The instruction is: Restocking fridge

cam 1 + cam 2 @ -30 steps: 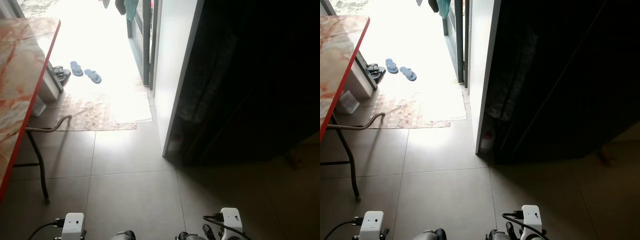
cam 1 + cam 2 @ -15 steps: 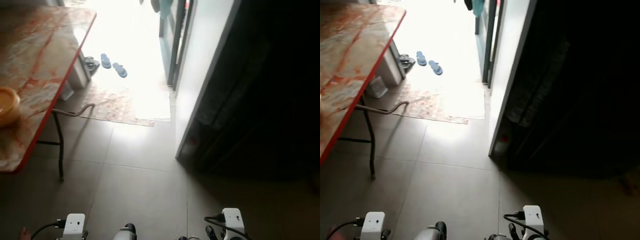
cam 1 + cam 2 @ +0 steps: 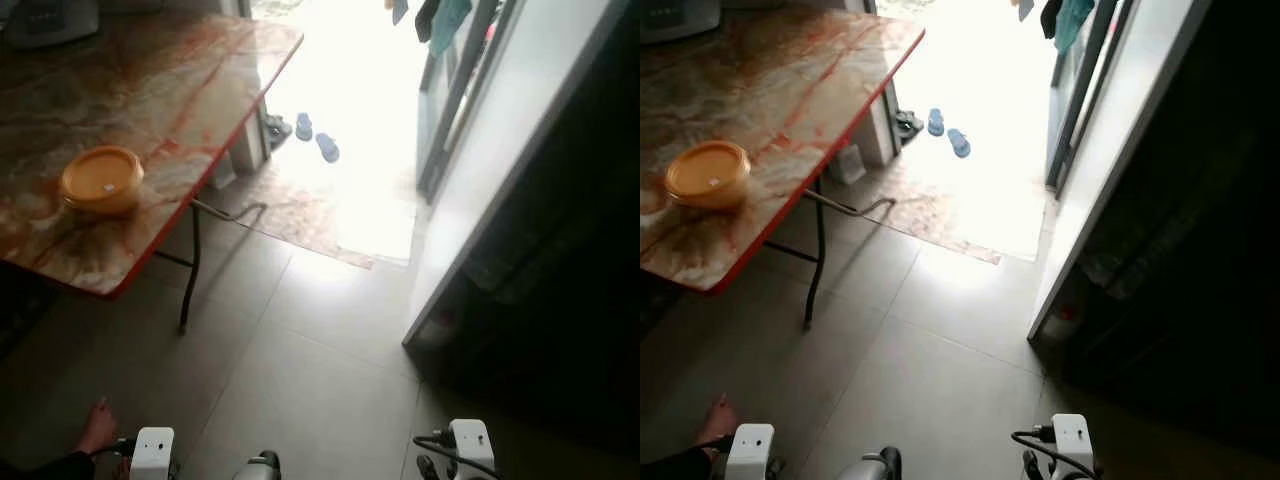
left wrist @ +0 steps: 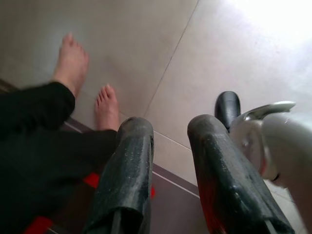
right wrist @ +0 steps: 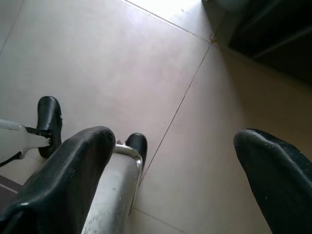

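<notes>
An orange lidded bowl (image 3: 101, 180) sits on a marble-patterned table (image 3: 190, 80) with a red edge, ahead on the left. On the right, a tall white panel (image 3: 520, 170) borders a dark opening (image 3: 580, 280) whose inside is too dark to read. Both arms hang low over the tiled floor. In the left wrist view my left gripper (image 4: 170, 127) has its fingers a little apart with nothing between them. My right gripper (image 5: 173, 139) stands wide open above the floor tiles, also holding nothing.
A person's bare feet (image 4: 73, 58) stand close beside my left arm; one foot (image 3: 98, 428) is at the lower left. Blue slippers (image 3: 315, 138) and a patterned mat (image 3: 300, 205) lie by the bright doorway. A small pale container (image 3: 1065, 320) sits at the panel's base.
The camera has swung left: the table now spreads across the left with the orange bowl fully in view, the dark opening has slid right, and a person's foot has appeared.
</notes>
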